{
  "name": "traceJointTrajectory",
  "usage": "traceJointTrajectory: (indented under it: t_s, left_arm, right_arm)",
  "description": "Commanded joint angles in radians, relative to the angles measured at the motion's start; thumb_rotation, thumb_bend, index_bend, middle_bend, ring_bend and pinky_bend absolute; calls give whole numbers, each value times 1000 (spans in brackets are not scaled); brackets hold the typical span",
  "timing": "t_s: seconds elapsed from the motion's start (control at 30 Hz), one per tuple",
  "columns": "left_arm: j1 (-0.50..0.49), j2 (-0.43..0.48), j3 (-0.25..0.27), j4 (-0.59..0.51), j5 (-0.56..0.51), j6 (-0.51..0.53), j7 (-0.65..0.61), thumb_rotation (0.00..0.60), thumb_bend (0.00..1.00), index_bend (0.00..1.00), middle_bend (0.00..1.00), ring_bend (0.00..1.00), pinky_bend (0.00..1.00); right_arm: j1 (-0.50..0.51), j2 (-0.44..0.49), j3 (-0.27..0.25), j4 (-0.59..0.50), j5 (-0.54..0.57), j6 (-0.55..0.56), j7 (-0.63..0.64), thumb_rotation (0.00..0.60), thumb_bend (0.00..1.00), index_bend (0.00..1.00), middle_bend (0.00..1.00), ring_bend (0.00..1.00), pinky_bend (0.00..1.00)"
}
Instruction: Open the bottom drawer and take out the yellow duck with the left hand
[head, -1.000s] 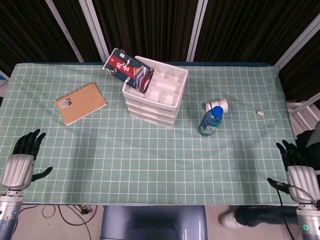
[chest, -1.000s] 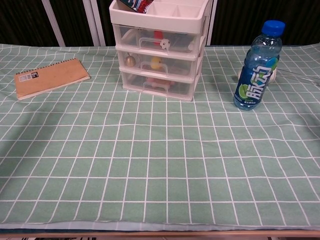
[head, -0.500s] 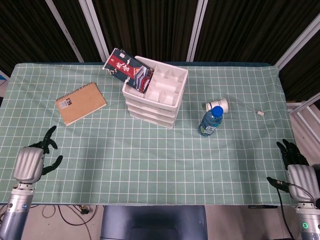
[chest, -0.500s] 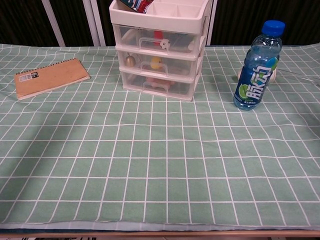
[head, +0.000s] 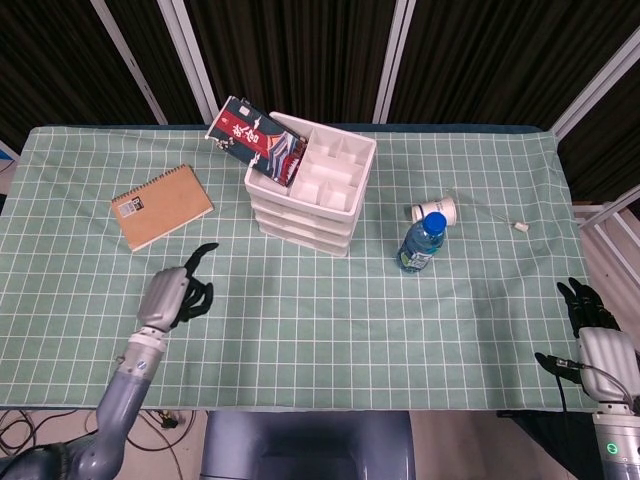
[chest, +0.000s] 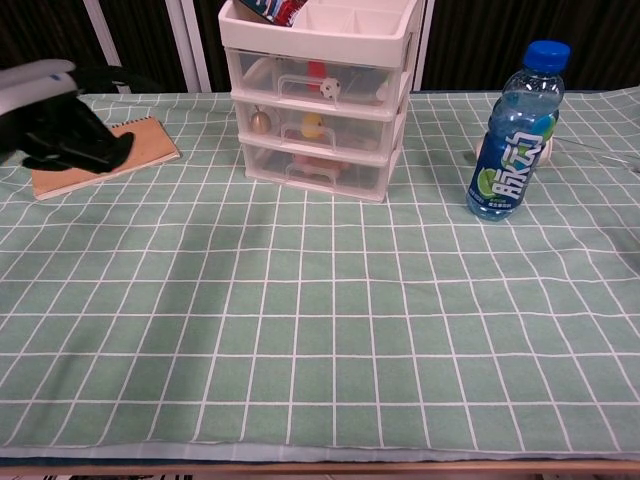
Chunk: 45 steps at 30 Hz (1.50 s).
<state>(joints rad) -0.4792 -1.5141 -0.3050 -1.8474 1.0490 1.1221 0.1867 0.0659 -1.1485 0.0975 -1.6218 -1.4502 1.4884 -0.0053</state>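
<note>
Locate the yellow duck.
In the chest view, the small yellow duck sits inside the middle drawer of the white plastic drawer unit, left of the blue-capped bottle.

The clear blue-capped plastic drink bottle (chest: 510, 135) carries a blue and green label with two large white Chinese characters, 脉动, running down its front beside a picture of a lime slice (best seen in the chest view).

The dark red and navy snack packet (head: 256, 138) standing in the top tray of the white plastic drawer unit (head: 312, 196) shows white Chinese characters on a red band, too small to read.

The tan spiral-bound notebook (head: 161, 206) has a small white sticker (head: 129, 207) in one corner with dark print like a barcode, not legible in either view.
</note>
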Motion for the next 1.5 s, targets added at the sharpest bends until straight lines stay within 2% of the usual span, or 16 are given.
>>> traceJointTrajectory:
  t_s: [0.03, 0.17, 0.4, 0.6, 0.8, 1.2, 1.5]
  left_arm:
    - [-119, -139, -106, 35, -210, -82, -1, 600, 584, 140, 990, 999, 1000]
    - [-195, -216, -156, 116, -331, -120, -6, 600, 586, 142, 992, 1000, 1000]
    - [-297, -332, -209, 281, -432, -155, -31, 600, 594, 165, 1000, 1000, 1000]
    - [-355, -391, -245, 397, -465, -171, -56, 600, 595, 178, 1000, 1000, 1000]
    - [-403, -425, -271, 500, -497, -231, -88, 600, 596, 180, 1000, 1000, 1000]
    - [-447, -450, -298, 584, -527, -319, -161, 600, 596, 208, 1000, 1000, 1000]
    - [-437, -467, -296, 600, -470, -302, -236, 600, 595, 212, 1000, 1000, 1000]
  right_arm:
    - [0, 2, 2, -3, 6, -4, 9, 600, 46, 0, 0, 0, 229]
    - [1, 6, 5, -9, 15, -10, 21, 600, 46, 0, 0, 0, 229]
    - [1, 10, 10, -12, 30, -17, 35, 600, 46, 0, 0, 0, 229]
    - [2, 9, 11, -13, 35, -22, 37, 600, 46, 0, 0, 0, 229]
    - [3, 10, 12, -17, 38, -25, 40, 600, 46, 0, 0, 0, 229]
    - [3, 13, 11, -23, 46, -33, 43, 600, 47, 0, 0, 0, 229]
    - [3, 15, 12, -27, 52, -37, 47, 600, 46, 0, 0, 0, 229]
